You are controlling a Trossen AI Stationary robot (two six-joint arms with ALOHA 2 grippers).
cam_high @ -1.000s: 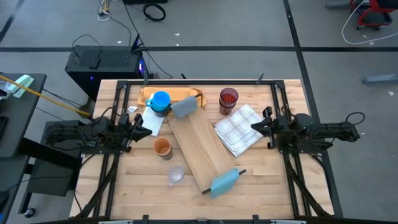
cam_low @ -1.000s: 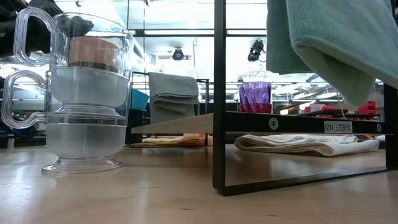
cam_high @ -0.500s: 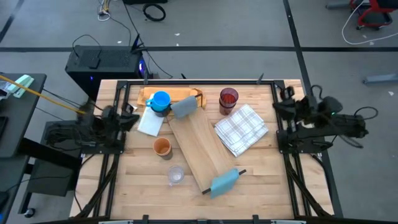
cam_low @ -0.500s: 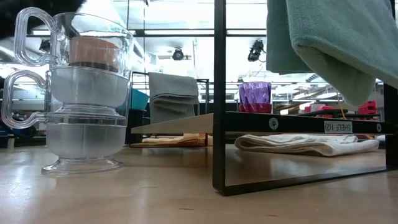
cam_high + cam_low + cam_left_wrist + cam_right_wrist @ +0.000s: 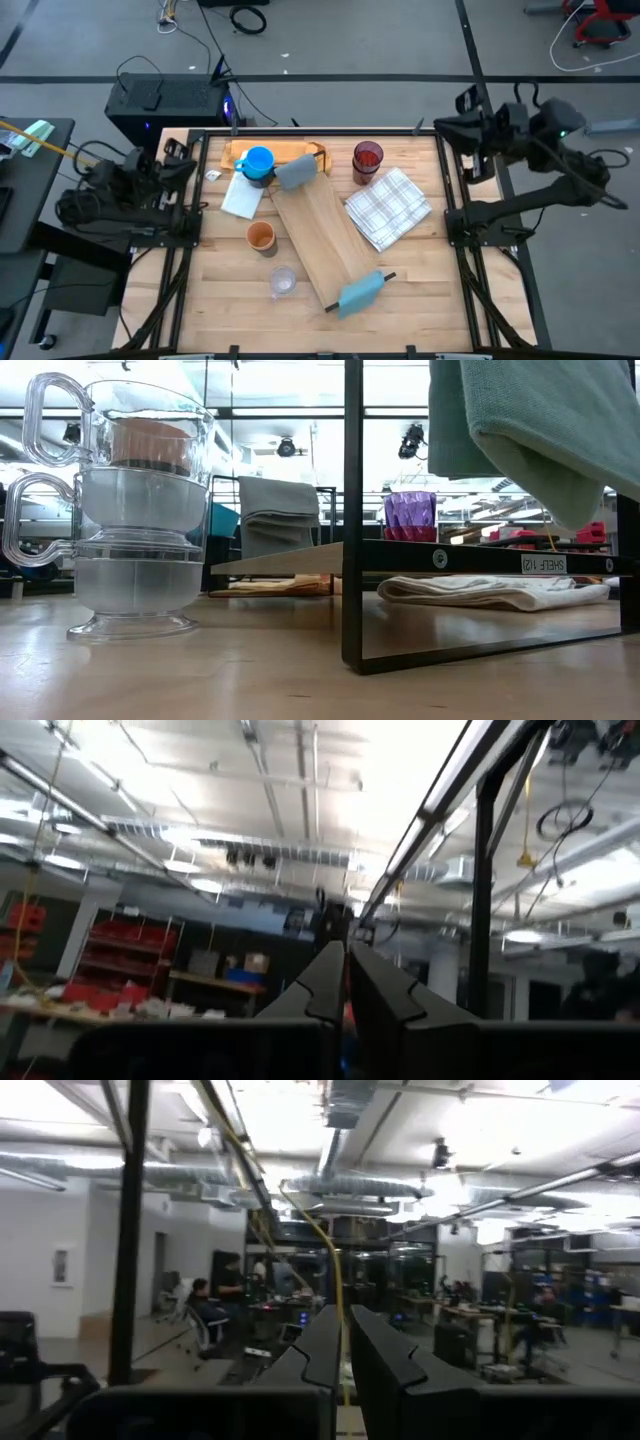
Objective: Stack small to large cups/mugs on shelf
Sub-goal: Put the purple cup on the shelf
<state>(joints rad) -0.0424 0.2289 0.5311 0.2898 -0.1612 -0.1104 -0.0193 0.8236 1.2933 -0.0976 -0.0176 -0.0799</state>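
A bright blue mug [image 5: 258,163] stands on a dark grey cup by an orange-brown cloth [image 5: 300,152] at the far side. A purple tumbler [image 5: 368,160] stands to its right. An orange cup [image 5: 260,237] and a clear glass [image 5: 283,282] stand left of the shelf [image 5: 320,235], a pale plank lying slantwise with blue-grey pieces at both ends. In the low view the clear glass [image 5: 135,510] looms near left. My left gripper [image 5: 190,158] is raised at the table's left edge and shut [image 5: 346,970]. My right gripper [image 5: 445,125] is raised at the far right corner and shut [image 5: 345,1330]. Neither holds anything.
A white checked cloth [image 5: 388,207] lies right of the plank and a white sheet [image 5: 243,197] left of it. A black frame post [image 5: 352,510] and a hanging grey-green cloth [image 5: 530,420] fill the low view. People sit far off in the room [image 5: 205,1305].
Both arms have risen from low over the table. My left gripper went up, back toward the left edge and toward the far side. My right gripper went up higher and toward the far right corner. Both tipped upward. The cups, plank and cloth kept still.
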